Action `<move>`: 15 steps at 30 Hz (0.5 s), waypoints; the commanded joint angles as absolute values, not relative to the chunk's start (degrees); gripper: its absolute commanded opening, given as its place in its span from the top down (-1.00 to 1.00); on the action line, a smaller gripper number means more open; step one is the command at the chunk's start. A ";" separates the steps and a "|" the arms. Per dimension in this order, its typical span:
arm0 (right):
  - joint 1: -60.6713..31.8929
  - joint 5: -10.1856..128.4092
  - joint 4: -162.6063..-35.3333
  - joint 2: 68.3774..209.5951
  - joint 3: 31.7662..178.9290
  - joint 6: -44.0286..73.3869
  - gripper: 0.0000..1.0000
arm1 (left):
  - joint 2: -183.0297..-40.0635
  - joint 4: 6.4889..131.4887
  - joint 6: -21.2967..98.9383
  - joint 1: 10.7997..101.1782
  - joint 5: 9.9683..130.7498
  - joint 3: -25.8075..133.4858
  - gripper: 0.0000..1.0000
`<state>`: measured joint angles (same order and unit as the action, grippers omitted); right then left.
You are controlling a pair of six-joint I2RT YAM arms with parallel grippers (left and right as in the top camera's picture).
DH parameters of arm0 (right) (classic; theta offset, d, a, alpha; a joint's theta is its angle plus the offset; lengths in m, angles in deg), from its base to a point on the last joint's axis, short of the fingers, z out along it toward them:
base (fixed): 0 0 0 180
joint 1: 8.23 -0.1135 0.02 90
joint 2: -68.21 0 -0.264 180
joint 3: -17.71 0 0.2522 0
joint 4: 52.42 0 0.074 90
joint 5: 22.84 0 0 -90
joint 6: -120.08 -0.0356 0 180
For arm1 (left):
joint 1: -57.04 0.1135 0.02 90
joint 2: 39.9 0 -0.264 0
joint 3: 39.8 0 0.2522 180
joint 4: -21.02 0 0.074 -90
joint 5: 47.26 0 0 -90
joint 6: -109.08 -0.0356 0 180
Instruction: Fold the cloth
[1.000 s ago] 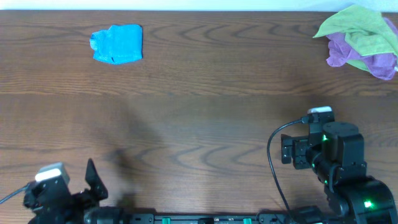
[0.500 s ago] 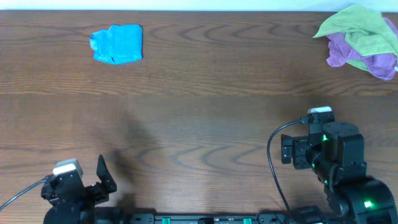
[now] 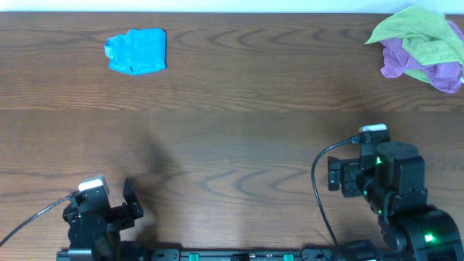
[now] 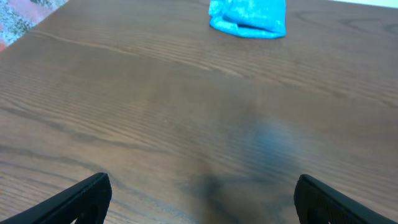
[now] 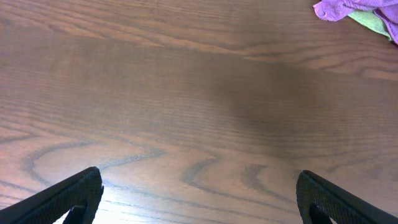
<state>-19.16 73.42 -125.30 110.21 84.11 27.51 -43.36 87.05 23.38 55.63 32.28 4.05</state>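
The sky-blue cloth (image 3: 136, 51) lies bunched in a small, roughly square bundle at the far left of the wooden table (image 3: 239, 123). In the left wrist view the cloth (image 4: 249, 17) shows at the top, far ahead of the fingers. My left gripper (image 3: 119, 201) hovers at the near left edge, well away from the cloth. It is open (image 4: 202, 190), with only bare wood between its fingers. My right gripper (image 3: 344, 175) sits at the near right. It is also open (image 5: 199, 190) and holds nothing.
A lime-green cloth (image 3: 417, 32) lies heaped over a purple cloth (image 3: 397, 64) in the far right corner. Both show at the top right of the right wrist view, the purple cloth (image 5: 345, 8) and the green cloth (image 5: 371, 20). A black cable (image 3: 319, 196) loops beside the right arm.
My left arm has slid to the right along the near edge, its gripper still open. The blue cloth and the right arm have not moved.
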 commanded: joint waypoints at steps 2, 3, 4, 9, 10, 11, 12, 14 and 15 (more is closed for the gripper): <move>-18.68 73.79 -125.41 110.23 83.94 26.70 -0.98 | -43.15 86.79 23.38 55.56 32.98 1.97 -0.90; -18.68 73.79 -125.41 110.23 83.94 26.70 -0.99 | -43.12 86.73 23.38 55.56 33.20 1.45 -0.90; -18.68 73.79 -125.41 110.23 83.94 26.70 -0.99 | -43.08 86.64 23.38 55.58 33.22 0.86 -0.90; -18.68 73.79 -125.41 110.23 83.94 26.70 -0.98 | -40.83 85.57 23.36 56.63 33.36 -1.37 -0.90; -18.68 73.79 -125.41 110.23 83.94 26.70 -0.98 | -40.00 85.39 23.38 57.07 33.44 -1.94 -0.90; -18.68 73.79 -125.41 110.23 83.94 26.70 -0.99 | -40.13 85.22 23.36 57.33 33.44 -2.22 -0.90; -18.68 73.79 -125.41 110.23 83.94 26.70 -0.98 | -40.11 85.09 23.36 57.60 33.66 -2.57 -0.90; -18.68 73.79 -125.41 110.23 83.94 26.70 -0.98 | -40.11 85.04 23.36 57.81 33.77 -3.29 -0.90; -18.68 73.79 -125.41 110.23 83.94 26.70 -0.98 | -40.11 85.11 23.36 57.81 33.75 -3.58 -0.90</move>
